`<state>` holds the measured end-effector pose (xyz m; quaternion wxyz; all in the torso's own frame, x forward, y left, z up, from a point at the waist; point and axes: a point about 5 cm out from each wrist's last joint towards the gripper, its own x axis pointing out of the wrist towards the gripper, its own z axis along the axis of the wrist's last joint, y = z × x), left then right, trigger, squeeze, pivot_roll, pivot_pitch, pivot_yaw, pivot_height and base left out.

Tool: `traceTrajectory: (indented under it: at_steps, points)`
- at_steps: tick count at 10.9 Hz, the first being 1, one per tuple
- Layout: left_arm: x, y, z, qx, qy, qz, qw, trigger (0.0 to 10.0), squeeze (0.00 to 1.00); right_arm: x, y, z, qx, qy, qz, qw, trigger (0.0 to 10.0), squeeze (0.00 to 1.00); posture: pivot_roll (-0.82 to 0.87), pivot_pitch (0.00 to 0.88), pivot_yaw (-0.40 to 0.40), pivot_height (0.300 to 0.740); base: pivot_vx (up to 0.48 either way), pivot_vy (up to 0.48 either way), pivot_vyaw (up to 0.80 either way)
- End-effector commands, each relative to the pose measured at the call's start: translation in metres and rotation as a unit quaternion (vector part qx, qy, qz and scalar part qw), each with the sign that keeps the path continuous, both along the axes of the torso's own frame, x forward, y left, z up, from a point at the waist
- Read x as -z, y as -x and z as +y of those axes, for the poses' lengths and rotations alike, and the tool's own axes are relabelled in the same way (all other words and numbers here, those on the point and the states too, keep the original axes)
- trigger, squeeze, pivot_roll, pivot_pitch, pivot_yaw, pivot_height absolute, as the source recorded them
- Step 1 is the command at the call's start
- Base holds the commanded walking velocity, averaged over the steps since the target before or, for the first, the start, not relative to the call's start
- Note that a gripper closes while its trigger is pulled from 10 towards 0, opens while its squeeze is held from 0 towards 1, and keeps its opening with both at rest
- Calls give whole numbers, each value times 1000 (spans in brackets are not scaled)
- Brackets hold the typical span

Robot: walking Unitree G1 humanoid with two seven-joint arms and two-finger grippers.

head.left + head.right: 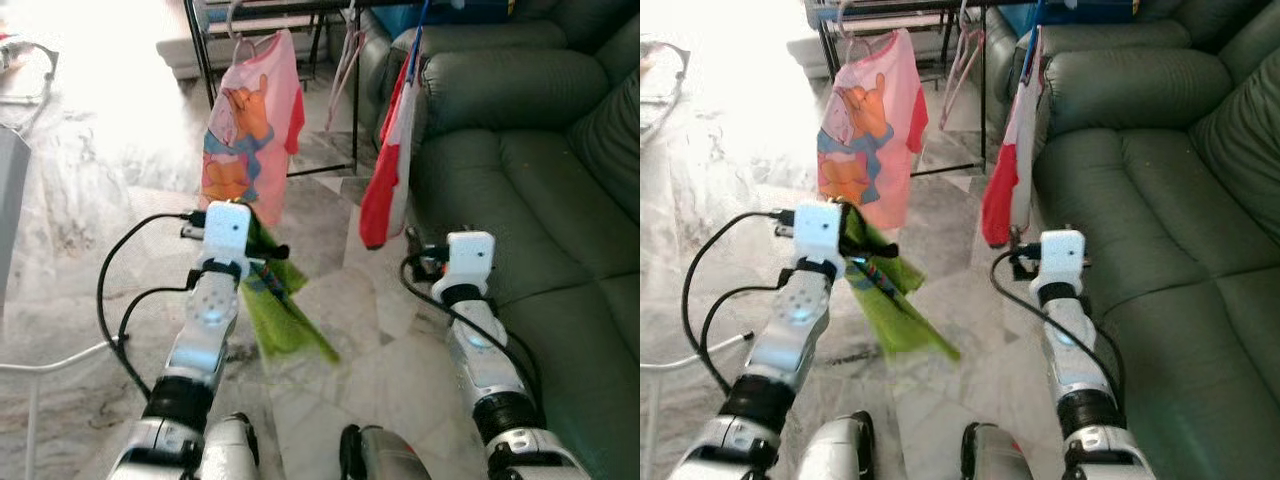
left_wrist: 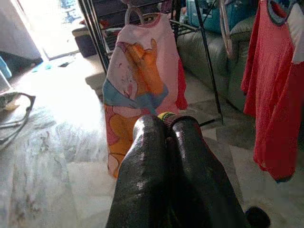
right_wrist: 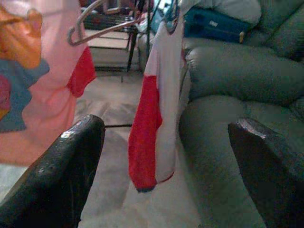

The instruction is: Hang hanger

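My left gripper (image 2: 164, 126) is shut on a hanger carrying a green garment (image 1: 285, 310), which dangles below the fingers over the floor. It is held just in front of a pink cartoon-bear shirt (image 1: 250, 130) that hangs from the black drying rack (image 1: 355, 90). To the right, a red and white shirt (image 1: 390, 170) hangs from the same rack, with empty pink hangers (image 1: 345, 60) between the two shirts. My right gripper (image 3: 168, 137) is open and empty, raised near the red and white shirt.
A dark green leather sofa (image 1: 540, 180) fills the right side, close to my right arm. The floor is pale marble (image 1: 100, 200). A grey object (image 1: 10, 200) and a white rail (image 1: 40, 365) stand at the left edge.
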<state>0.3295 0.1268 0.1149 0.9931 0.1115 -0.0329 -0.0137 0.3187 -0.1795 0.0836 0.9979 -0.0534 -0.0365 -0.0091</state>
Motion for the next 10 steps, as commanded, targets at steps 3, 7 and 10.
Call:
traceTrajectory:
  at_steps: [3,7,10]
  points:
    - [-15,-12,-2,3,-6,-26,1000,10000,0,-13,-8,-1,14,-10,-27,999,10000,0,-35,84,10,740,0,0,0]
    - [-19,-13,5,-10,-6,-38,999,10000,0,-23,2,1,11,-8,-62,998,10000,0,-70,149,28,740,0,0,0]
    - [-16,-6,5,-14,-3,-46,999,10000,0,-29,2,-3,-4,2,-62,998,10000,0,-71,164,-4,740,170,0,0]
